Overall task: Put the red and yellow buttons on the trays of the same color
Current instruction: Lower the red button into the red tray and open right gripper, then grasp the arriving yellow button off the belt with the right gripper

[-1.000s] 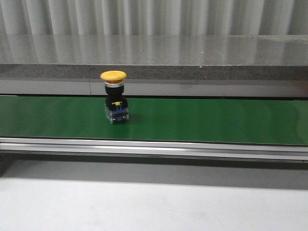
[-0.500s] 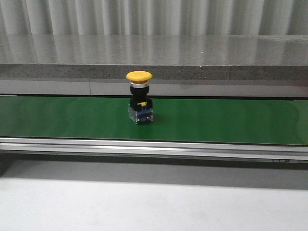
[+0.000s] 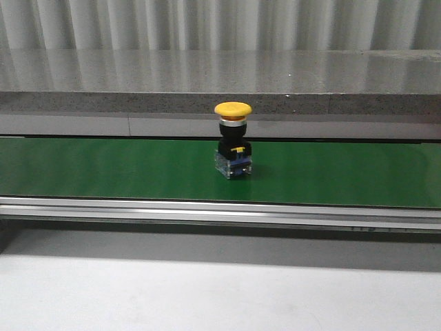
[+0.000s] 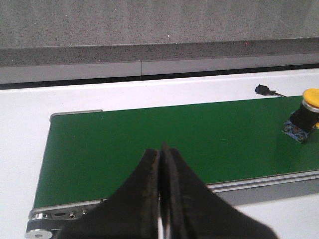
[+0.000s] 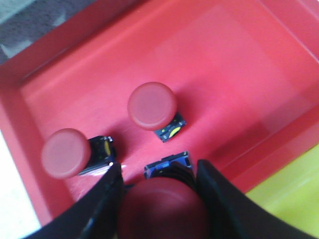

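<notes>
A yellow button [image 3: 233, 148] with a black and blue base stands upright on the green conveyor belt [image 3: 103, 169], near its middle. It also shows far off in the left wrist view [image 4: 305, 115]. My left gripper [image 4: 160, 152] is shut and empty over the near edge of the belt [image 4: 149, 129], well away from the button. My right gripper [image 5: 159, 172] is shut on a red button [image 5: 162, 209] and holds it just over the red tray [image 5: 239, 64]. Two more red buttons [image 5: 152, 105] [image 5: 66, 153] lie in that tray.
A yellow tray [image 5: 289, 199] borders the red tray. A grey stone ledge [image 3: 220, 83] runs behind the belt, and a metal rail [image 3: 220, 210] along its front. A small black cable end [image 4: 263, 90] lies on the white table beyond the belt.
The yellow button has travelled to the right along the belt, from left of centre to about the middle. It stays upright.
</notes>
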Controlling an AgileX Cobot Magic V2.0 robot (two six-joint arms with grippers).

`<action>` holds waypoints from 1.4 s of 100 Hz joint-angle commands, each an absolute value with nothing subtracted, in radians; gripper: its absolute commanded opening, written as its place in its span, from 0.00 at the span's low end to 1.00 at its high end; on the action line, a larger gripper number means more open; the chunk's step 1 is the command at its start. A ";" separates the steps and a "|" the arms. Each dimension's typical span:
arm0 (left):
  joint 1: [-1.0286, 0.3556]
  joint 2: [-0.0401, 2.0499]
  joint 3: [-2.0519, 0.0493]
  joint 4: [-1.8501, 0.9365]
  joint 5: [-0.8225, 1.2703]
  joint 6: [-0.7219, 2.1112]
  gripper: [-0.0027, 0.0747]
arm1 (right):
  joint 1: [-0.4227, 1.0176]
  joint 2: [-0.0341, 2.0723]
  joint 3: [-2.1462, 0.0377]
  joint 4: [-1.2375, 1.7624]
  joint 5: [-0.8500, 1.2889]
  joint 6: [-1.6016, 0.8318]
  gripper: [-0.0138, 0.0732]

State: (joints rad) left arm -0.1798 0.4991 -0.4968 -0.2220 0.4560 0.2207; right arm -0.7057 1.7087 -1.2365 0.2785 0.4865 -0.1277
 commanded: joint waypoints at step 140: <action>-0.188 0.501 -0.527 -0.238 0.387 0.222 0.01 | -0.691 1.332 -1.084 0.391 0.535 -0.130 0.84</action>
